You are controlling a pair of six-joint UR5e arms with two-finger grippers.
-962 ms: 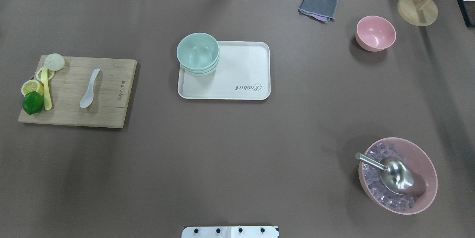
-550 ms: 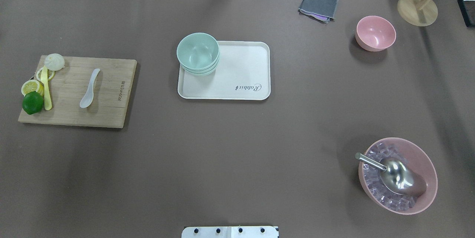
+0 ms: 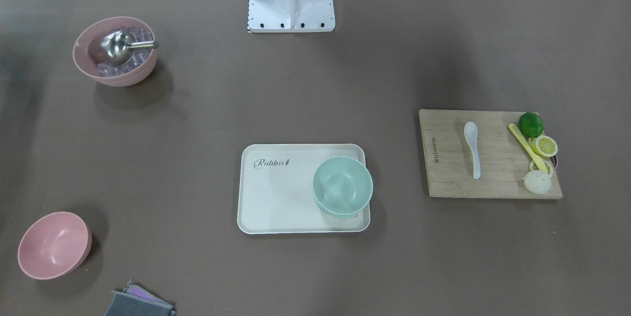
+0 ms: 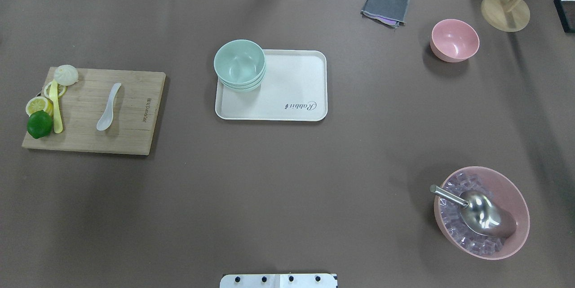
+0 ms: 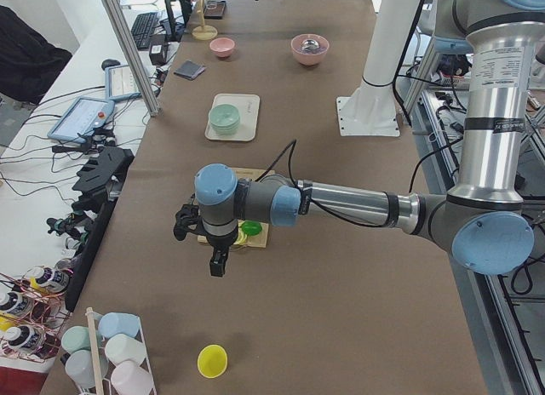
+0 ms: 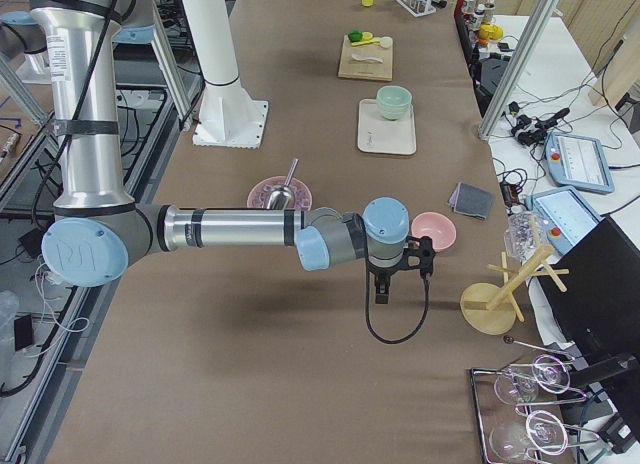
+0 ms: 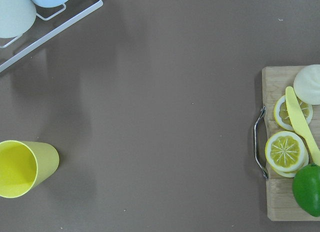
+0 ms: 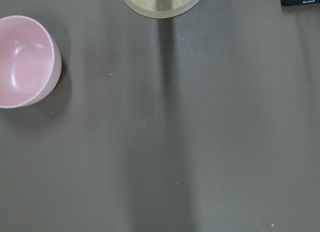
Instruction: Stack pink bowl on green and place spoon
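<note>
I see grey cloth (image 4: 385, 6) near matte pink bowl (image 4: 454, 40), ice bowl (image 4: 516, 198) well apart. Green stack (image 4: 239, 64) on tray (image 4: 296, 99) corner, white spoon (image 4: 108, 107) on board (image 4: 134, 135). Left gripper (image 5: 218, 267), right gripper (image 6: 383, 292): can't tell jaws.

We hold our left arm (image 5: 358, 203) outstretched, level | left gripper (image 5: 218, 266) points down, opening unreadable | right arm (image 6: 230, 229) outstretched, level | right gripper (image 6: 383, 292) points down, opening unreadable

A robotics lab: two metal robot arms (image 5: 358, 203) and a white pedestal (image 5: 379, 71) stand at a brown-covered table (image 5: 341, 327). Control tablets (image 6: 575, 159), loose cables (image 6: 535, 124), a keyboard (image 5: 146, 27) and aluminium frame posts (image 5: 129, 50) line the side benches.
</note>
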